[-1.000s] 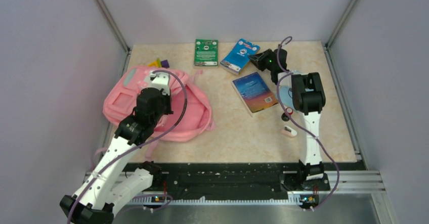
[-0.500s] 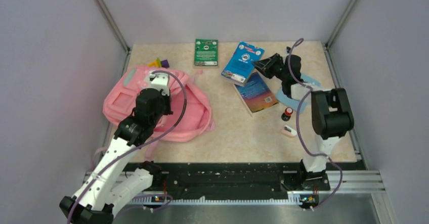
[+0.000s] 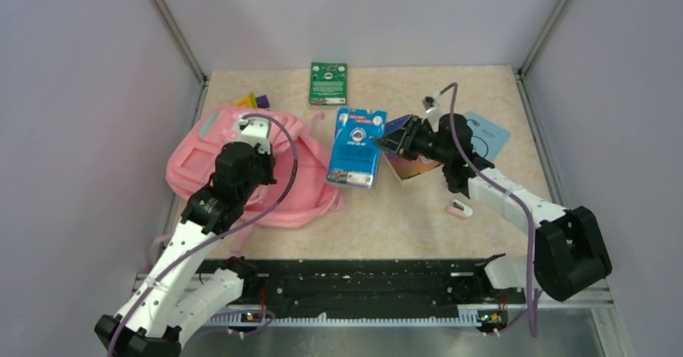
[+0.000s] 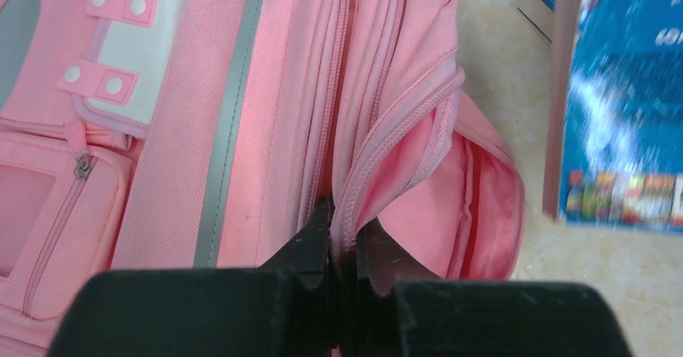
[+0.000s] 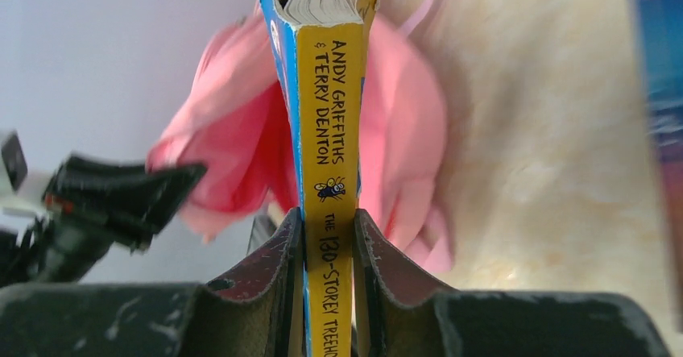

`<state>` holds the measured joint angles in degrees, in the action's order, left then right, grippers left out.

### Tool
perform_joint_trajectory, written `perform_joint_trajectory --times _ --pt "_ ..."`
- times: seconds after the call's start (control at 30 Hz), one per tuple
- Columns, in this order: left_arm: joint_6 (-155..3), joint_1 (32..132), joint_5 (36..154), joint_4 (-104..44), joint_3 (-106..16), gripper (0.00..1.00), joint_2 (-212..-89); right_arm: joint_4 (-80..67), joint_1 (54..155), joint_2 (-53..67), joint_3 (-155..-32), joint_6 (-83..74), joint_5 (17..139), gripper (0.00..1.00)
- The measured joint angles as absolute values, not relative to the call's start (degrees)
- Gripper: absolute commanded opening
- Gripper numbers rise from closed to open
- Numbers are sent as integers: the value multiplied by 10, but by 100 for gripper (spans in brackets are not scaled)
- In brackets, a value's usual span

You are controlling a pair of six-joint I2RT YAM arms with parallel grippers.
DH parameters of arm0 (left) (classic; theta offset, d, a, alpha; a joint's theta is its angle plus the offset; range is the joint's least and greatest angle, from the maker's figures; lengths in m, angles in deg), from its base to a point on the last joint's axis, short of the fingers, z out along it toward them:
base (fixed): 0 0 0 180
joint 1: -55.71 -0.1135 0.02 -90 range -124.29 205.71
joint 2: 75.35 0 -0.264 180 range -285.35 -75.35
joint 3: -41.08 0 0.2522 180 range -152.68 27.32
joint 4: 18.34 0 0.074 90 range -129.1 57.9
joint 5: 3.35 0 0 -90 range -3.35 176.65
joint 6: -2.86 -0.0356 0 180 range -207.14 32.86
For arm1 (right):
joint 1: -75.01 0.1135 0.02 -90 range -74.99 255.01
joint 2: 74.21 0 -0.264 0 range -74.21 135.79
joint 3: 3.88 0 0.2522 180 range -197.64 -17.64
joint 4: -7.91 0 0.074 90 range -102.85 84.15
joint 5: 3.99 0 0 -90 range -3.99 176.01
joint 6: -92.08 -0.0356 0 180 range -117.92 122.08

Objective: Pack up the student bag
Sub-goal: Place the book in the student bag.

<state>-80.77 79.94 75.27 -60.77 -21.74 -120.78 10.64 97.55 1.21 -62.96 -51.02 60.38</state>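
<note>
From above, I see the soft pink fabric student bag [image 3: 201, 159], with grey-green stripes and white patches, lying on the left side of the beige worktop [image 3: 403, 228]. My left end effector [image 3: 256, 135] sits on top of it. My right end effector [image 3: 392, 137] reaches in from the right and holds a blue paperback book [image 3: 355, 147] by its edge, just beside the bag's right side. A dark blue book with an orange band [image 3: 415, 166] lies under that arm. A green book [image 3: 328, 83] rests near the back edge.

On the left wrist camera, the left end effector [image 4: 342, 240] is closed, pinching the zippered rim of the student bag [image 4: 242, 91]. The compartment beside it gapes open. The blue paperback book [image 4: 620, 115] shows at the right.

On the right wrist camera, the right end effector [image 5: 329, 244] is clamped on the blue paperback book [image 5: 330, 115], yellow spine facing me. The student bag [image 5: 403, 131] is blurred behind it.
</note>
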Motion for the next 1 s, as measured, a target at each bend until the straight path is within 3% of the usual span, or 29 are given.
perform_joint_trajectory --times 0.4,0.73,0.9,1.0 --pt "-799 799 772 -607 -212 0 -1183 105 1184 20 -626 -554 618 0" --pt "-798 799 786 -607 -208 0 -1181 177 1197 234 -653 -519 653 0" --pt "-798 799 788 -607 -208 0 -1181 189 1195 283 -682 -499 639 20" --pt "-798 798 789 -607 -208 0 -1181 210 1195 294 -684 -494 626 28"
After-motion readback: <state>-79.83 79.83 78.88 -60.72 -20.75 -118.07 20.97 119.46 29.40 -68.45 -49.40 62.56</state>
